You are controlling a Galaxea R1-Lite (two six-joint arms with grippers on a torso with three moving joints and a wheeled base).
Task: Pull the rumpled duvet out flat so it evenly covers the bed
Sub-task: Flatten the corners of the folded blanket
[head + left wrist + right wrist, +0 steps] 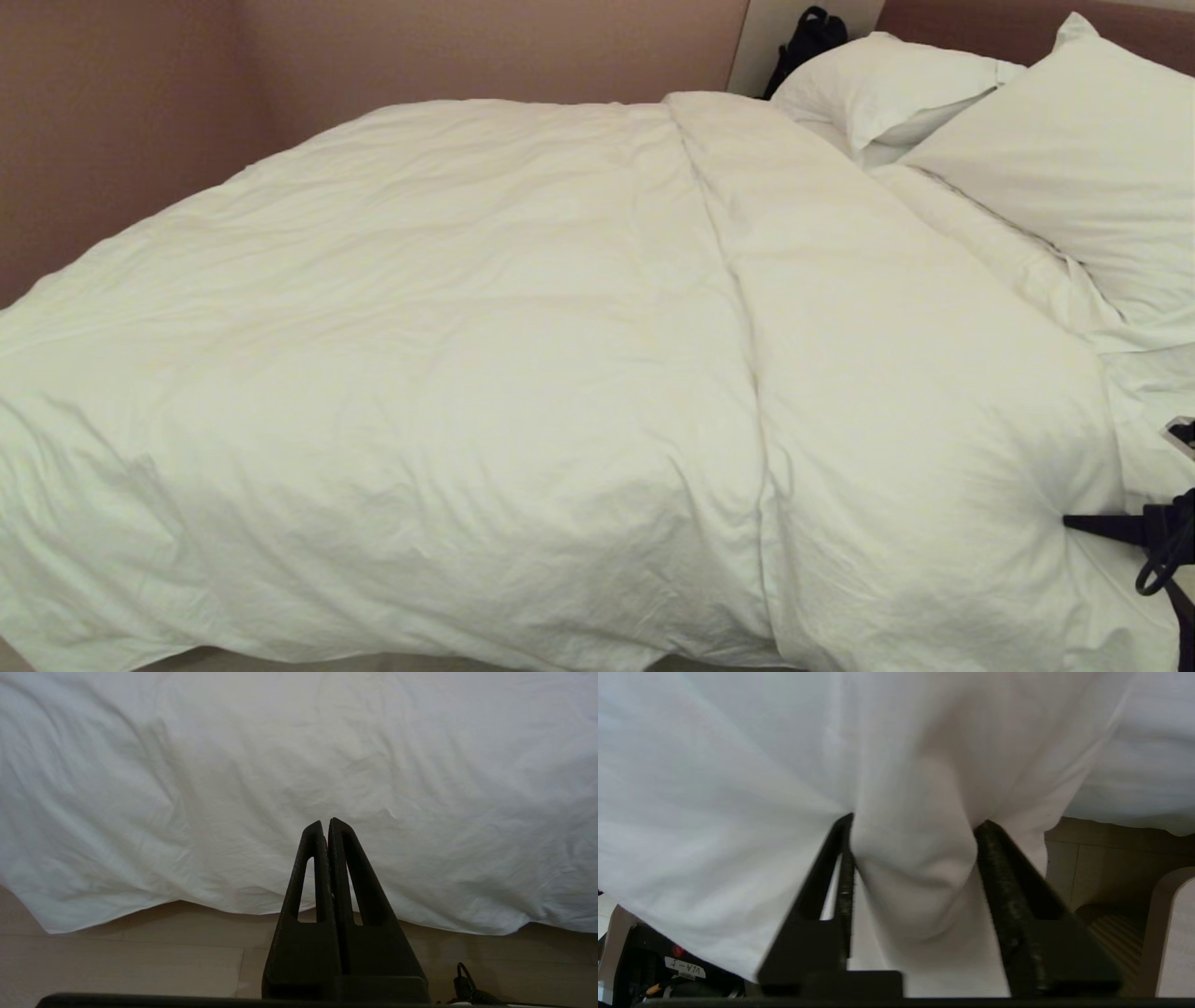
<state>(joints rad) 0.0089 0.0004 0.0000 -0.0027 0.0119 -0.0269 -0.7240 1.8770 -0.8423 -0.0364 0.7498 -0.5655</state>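
Pinkish wall, duvet (pixel 523 373) bunched between right gripper (pixel 913 833) jaws

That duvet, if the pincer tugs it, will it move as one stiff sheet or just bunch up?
Probably bunch: the duvet looks soft and creased, and a fold bulges between the right pincer's fingers. It looks puffy, so likely light for its size.

The bed (pixel 1144 378) carries a puffy white duvet (pixel 485 373) across nearly its whole width, a fold line running down it. Two pillows (pixel 1074 159) sit at the head, sheet showing just beside them.
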